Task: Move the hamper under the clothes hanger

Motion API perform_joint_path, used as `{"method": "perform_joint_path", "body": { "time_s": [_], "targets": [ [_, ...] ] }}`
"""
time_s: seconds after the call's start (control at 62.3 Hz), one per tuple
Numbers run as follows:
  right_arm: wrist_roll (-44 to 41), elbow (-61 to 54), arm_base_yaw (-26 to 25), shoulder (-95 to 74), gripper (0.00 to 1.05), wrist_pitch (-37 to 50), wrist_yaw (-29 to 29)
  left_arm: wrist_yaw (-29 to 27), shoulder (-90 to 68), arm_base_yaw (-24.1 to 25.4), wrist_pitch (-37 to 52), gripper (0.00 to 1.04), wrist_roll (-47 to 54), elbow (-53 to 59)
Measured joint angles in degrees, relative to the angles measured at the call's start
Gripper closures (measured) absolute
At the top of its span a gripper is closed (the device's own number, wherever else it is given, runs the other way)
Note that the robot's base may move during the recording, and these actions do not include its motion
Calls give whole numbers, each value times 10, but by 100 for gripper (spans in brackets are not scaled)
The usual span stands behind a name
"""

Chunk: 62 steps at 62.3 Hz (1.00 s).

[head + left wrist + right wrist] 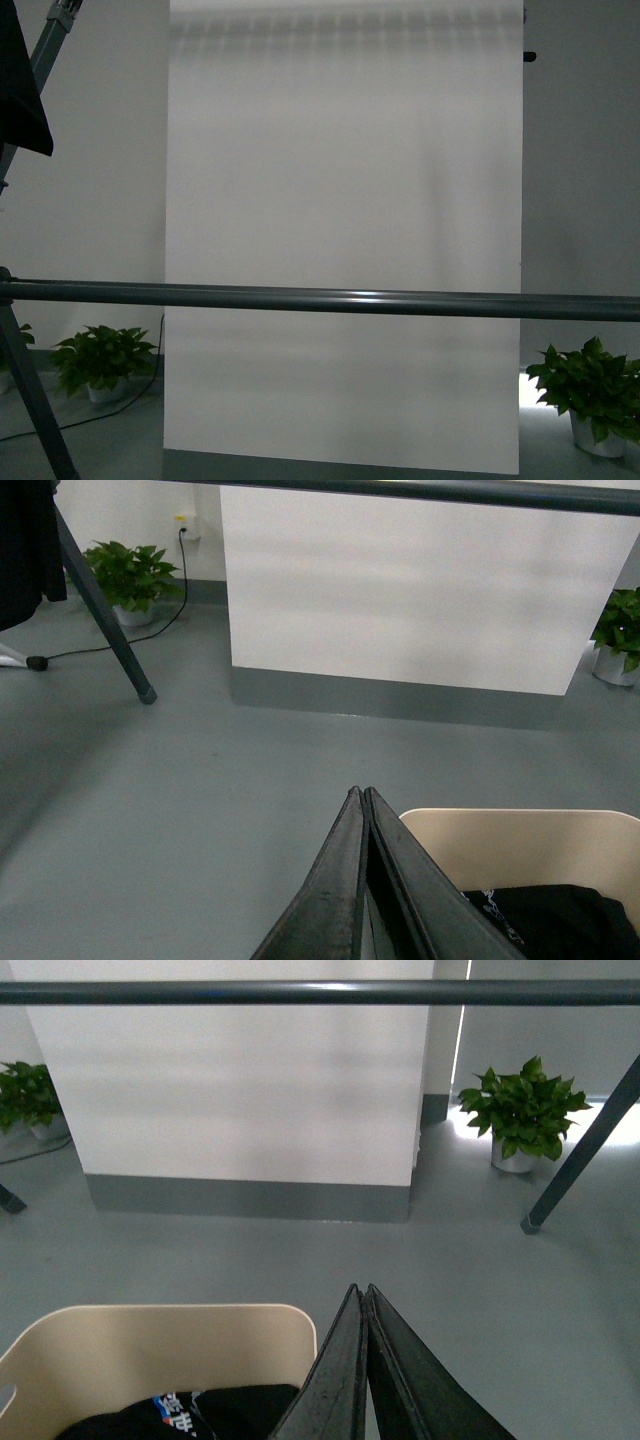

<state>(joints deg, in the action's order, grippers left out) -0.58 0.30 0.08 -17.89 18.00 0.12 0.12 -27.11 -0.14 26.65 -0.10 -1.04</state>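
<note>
Soft, dim, even indoor light

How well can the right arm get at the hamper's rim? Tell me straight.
Probably yes: the hamper sits right beside the shut right gripper, with nothing between them; only dark clothing lies inside.

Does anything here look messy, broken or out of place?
Nothing stands out. The beige hamper sits upright on the grey floor with dark clothing in it. The clothes hanger bar runs level, its legs on the floor. Both potted plants stand upright. No spills or damage show.
</note>
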Motion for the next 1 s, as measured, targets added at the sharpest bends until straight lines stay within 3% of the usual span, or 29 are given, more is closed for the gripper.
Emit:
{"method": "perform_joint_path", "body": {
  "time_s": [0.418, 0.546, 0.851, 0.915, 0.996],
  "targets": [
    [0, 0, 0, 79, 103, -78, 0, -1, 111, 0, -104, 101, 0, 0],
    [0, 0, 0, 159, 103, -174, -1, -1, 133, 0, -126, 101, 0, 0],
    [0, 0, 0, 177, 103, -179, -1, -1, 173, 0, -166, 101, 0, 0],
    [0, 0, 0, 177, 103, -179, -1, -1, 233, 0, -245, 101, 0, 0],
    [0, 0, 0, 177, 97, -179, -1, -1, 265, 0, -262, 100, -1, 0]
  ]
}}
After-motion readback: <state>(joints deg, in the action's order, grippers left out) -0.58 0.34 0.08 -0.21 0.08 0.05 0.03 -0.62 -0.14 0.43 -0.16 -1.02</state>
